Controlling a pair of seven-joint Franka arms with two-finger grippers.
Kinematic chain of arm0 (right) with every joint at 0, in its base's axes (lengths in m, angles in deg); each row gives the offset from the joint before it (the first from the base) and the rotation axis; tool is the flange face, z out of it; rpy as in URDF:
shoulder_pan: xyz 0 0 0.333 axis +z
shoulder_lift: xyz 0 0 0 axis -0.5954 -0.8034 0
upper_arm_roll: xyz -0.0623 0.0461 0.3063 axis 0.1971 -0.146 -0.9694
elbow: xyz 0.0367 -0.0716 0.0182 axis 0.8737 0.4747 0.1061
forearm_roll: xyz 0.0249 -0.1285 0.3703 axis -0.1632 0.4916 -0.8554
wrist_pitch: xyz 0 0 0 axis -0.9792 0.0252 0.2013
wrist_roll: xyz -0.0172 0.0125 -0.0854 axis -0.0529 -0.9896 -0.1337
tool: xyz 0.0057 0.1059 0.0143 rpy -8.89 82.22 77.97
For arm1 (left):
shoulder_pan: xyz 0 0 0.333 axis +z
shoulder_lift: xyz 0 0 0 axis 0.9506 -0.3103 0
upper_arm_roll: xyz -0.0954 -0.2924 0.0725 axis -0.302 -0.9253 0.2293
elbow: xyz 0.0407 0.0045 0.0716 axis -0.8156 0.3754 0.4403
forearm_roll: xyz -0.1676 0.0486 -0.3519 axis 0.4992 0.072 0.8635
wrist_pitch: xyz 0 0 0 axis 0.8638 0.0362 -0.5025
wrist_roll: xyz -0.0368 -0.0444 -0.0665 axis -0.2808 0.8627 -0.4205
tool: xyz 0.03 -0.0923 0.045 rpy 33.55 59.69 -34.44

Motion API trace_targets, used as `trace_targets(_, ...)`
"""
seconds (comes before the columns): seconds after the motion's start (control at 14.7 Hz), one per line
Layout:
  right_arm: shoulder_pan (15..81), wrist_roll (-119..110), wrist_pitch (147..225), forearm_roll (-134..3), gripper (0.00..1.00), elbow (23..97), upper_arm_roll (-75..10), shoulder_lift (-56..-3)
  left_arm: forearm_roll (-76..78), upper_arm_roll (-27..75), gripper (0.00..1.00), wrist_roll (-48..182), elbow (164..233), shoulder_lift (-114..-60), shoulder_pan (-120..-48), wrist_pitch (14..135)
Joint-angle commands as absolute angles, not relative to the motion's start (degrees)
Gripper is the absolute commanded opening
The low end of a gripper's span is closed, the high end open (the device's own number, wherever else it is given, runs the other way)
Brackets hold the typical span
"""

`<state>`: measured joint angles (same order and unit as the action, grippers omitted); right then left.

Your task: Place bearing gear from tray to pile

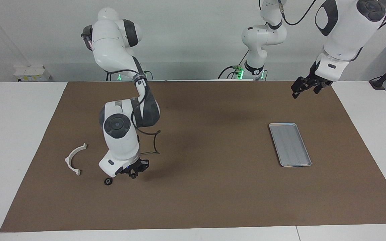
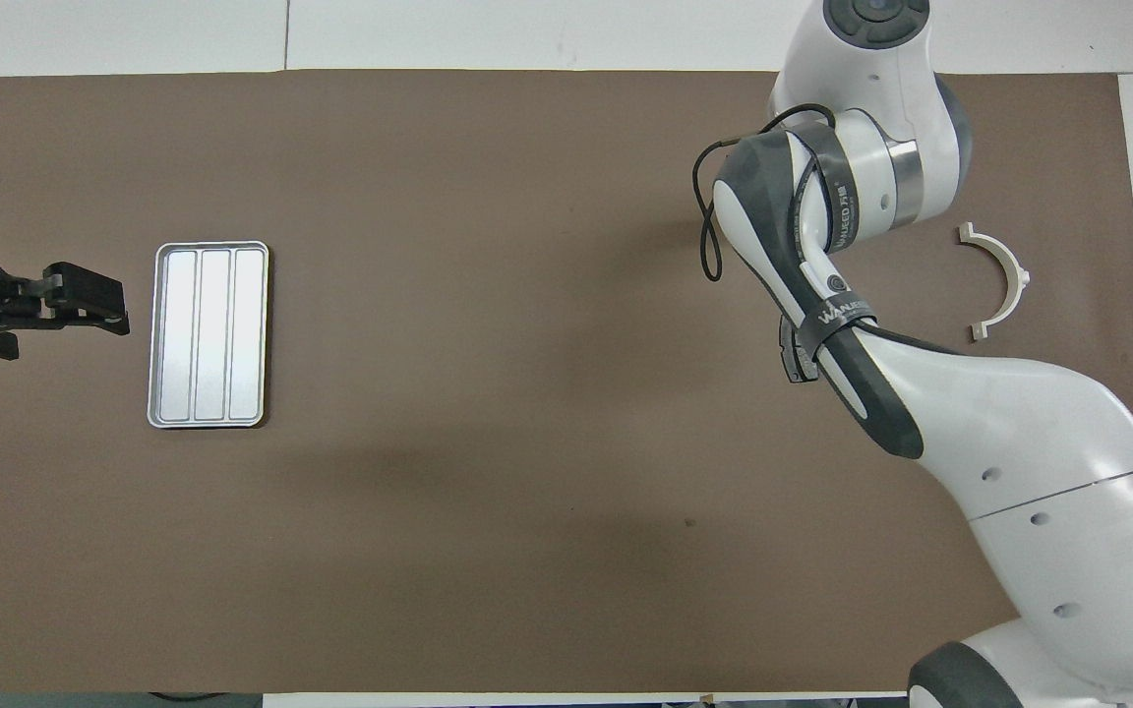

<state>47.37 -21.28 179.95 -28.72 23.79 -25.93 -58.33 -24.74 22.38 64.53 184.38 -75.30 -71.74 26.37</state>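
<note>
Both grippers hold nothing: right gripper closed, low beside bearing gear; left gripper open.

Both arms are built of glossy white rounded shells joined by dark grey bands, with round dark grey caps over the joints. A thin black cable loops loosely along the right arm, pinned by a dark strap printed with pale lettering. Small round recesses dot its lower white shell. Each arm ends in a black two-finger gripper of angular links. Green lights glow at the bases, where more black cables trail.
</note>
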Motion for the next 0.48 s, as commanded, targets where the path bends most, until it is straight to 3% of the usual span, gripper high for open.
trace_targets(0.0,46.3,-20.66,185.05,-29.15,0.0,31.81,-26.86,-55.69,-24.1,22.85,1.0,64.1,184.95,-74.28,-72.1,26.27)
trace_targets(0.41,45.68,-20.66,191.12,-29.24,0.0,38.85,-26.86,-53.93,-24.1,22.85,1.0,64.1,184.95,-74.28,-72.1,26.27)
